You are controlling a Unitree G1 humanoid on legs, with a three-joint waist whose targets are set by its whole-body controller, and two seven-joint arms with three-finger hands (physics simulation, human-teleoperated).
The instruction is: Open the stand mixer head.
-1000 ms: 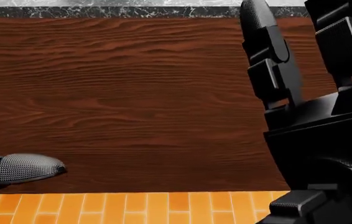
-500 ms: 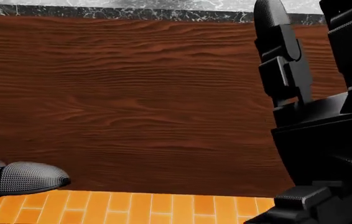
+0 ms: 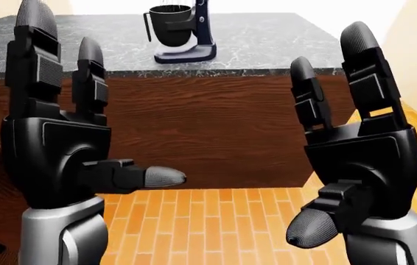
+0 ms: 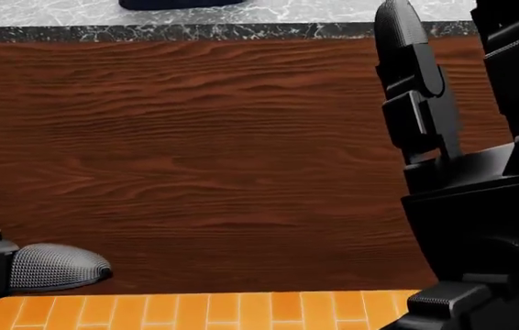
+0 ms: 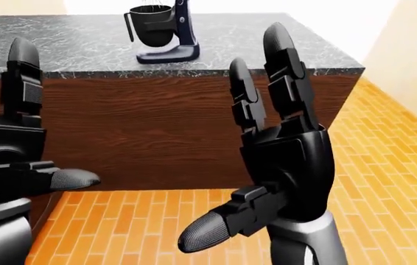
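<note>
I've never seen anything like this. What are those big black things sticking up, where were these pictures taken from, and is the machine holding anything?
The black shapes are a humanoid robot's own three-finger hands, raised before its face: the left hand and the right hand. All three pictures come from cameras on its head; two are a pair of eyes, the third looks lower, mostly at the wooden counter front. It is a computer simulation. Both hands are open and hold nothing. On the grey stone counter stands a dark stand mixer with its bowl, beyond the hands and untouched. The floor is orange brick.
</note>
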